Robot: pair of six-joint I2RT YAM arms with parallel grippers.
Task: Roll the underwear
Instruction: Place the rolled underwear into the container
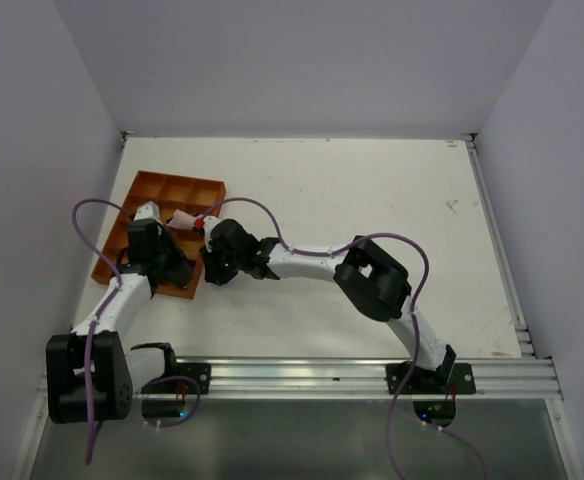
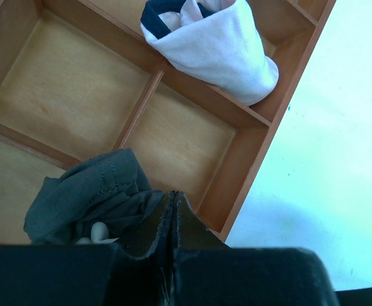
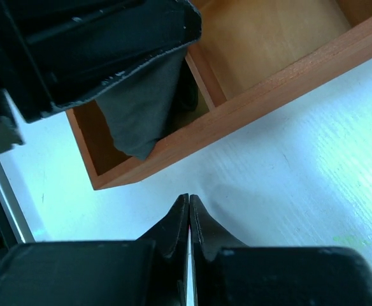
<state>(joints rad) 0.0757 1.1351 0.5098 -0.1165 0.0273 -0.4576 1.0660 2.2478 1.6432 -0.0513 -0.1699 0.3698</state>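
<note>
The underwear (image 2: 90, 191) is a bunched dark grey cloth lying in a compartment at the near corner of the orange-brown wooden tray (image 2: 256, 159). My left gripper (image 2: 174, 194) is shut, with the cloth pressed against the side of its left finger and nothing visible between the jaws. In the right wrist view the underwear (image 3: 141, 108) hangs from under the left gripper's fingers (image 3: 173, 38) into the corner compartment of the tray (image 3: 269, 89). My right gripper (image 3: 188, 197) is shut and holds nothing, over the white table just outside the tray wall. From above, my left gripper hides the cloth.
A rolled white cloth with a dark band (image 2: 218, 44) lies in a further compartment, seen as a pale pink roll (image 1: 184, 221) from above. The tray (image 1: 142, 190) sits at the table's left side near the wall. Other compartments hold nothing.
</note>
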